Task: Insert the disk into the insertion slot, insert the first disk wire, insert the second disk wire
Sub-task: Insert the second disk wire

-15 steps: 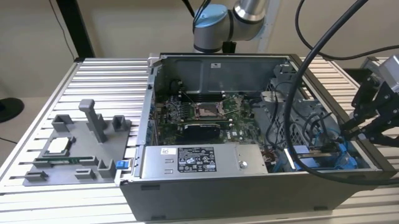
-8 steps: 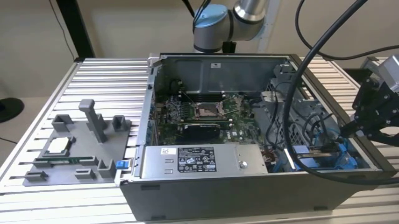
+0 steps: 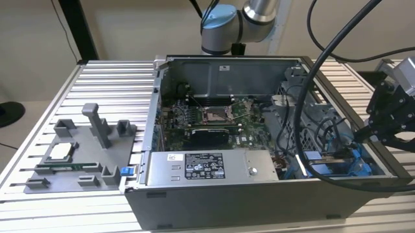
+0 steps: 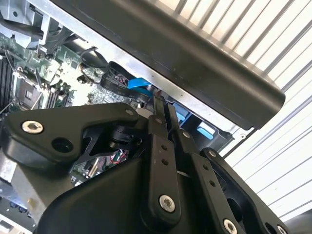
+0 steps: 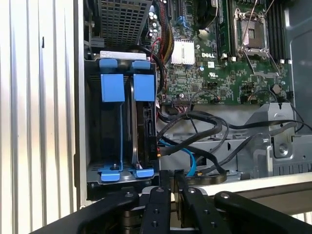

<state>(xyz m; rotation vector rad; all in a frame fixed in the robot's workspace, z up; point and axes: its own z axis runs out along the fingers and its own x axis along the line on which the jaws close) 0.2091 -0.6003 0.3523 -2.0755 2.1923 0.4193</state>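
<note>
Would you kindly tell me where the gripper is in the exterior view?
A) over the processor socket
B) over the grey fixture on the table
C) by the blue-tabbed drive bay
C: the gripper hangs just above the blue-tabbed insertion slot at the exterior view's right end of the case.

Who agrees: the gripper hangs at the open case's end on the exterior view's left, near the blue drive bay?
Wrong side: the gripper hangs at the open case's end on the exterior view's right, near the blue drive bay.
</note>
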